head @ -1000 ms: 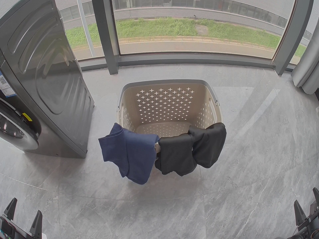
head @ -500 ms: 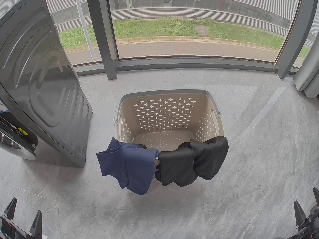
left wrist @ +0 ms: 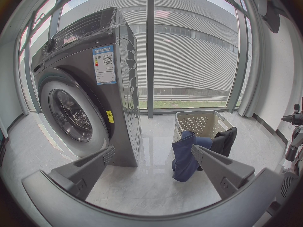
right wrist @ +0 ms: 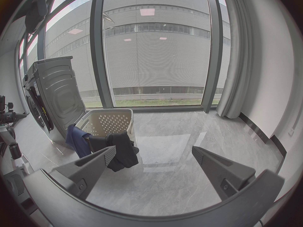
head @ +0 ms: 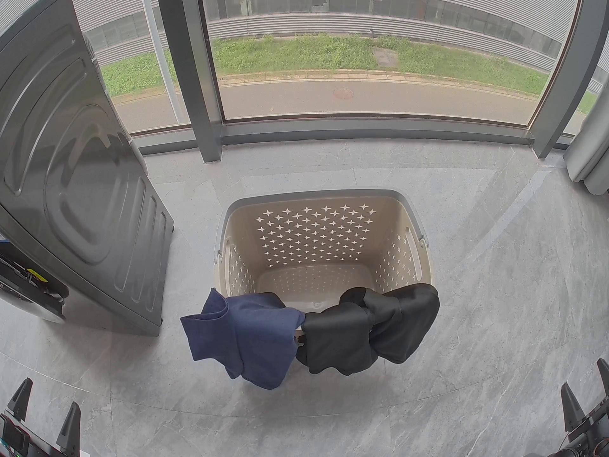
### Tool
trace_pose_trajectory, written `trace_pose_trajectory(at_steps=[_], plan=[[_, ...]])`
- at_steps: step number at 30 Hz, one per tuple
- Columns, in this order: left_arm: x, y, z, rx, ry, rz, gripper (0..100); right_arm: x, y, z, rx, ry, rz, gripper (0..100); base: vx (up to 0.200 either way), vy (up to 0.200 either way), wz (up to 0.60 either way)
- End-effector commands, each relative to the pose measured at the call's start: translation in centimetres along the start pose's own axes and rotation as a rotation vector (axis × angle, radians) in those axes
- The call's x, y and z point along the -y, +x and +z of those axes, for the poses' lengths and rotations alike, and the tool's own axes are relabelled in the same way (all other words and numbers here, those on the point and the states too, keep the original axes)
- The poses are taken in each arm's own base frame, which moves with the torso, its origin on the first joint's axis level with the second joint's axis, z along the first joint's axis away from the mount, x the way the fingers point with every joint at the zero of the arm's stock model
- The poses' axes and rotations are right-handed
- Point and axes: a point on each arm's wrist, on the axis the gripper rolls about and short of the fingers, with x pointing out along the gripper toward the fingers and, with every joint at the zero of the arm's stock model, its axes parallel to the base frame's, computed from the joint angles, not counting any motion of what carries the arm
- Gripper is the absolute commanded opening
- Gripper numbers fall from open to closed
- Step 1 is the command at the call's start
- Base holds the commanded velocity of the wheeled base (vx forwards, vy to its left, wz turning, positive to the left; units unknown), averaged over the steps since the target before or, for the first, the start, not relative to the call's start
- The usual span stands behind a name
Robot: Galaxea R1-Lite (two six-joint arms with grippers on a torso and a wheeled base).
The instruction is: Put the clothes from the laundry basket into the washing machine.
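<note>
Left pincer (left wrist: 152, 149) and right pincer (right wrist: 153, 150) both wide and empty, well short of the laundry basket (head: 317, 195) — navy garment (head: 244, 337) and black garment (head: 365, 334) drape its near rim, touching, so lifting one risks dragging the other onto the floor (head: 495, 274).

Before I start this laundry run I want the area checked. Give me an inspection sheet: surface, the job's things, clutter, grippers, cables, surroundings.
Surface: grey marble-look tile floor, glossy.
Job's things: beige laundry basket on the floor; blue garment and black garment draped side by side over its near rim, hanging outside. Dark grey washing machine to the basket's left; its round door looks shut.
Clutter: nothing seen.
Grippers: left gripper and right gripper both open, holding nothing, well short of the basket.
Cables: nothing seen.
Surroundings: floor-to-ceiling window behind the basket, pale curtain at the right.
</note>
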Motion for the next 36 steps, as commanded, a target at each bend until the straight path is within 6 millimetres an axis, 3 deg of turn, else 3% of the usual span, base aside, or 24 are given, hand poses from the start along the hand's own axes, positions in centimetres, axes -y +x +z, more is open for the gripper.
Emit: trace_pose_trajectory(at_steps=[1, 7, 31, 36], plan=[[-0.01, 0.01, -0.52, -0.002, 0.0, 0.0, 100, -0.01, 0.0, -0.48, 0.0, -0.001, 0.0, 100, 0.0, 0.0, 0.0], [-0.01, 0.01, -0.52, -0.002, 0.0, 0.0, 100, 0.0, 0.0, -0.48, 0.0, -0.001, 0.001, 100, 0.2, 0.0, 0.0], [-0.01, 0.01, -0.52, -0.002, -0.001, 0.001, 100, 0.0, 0.0, -0.48, 0.0, -0.001, 0.001, 100, 0.0, -0.025, 0.0], [-0.01, 0.01, -0.52, -0.002, -0.001, 0.001, 100, 0.0, 0.0, -0.48, 0.0, -0.001, 0.001, 100, 0.2, 0.0, 0.0]])
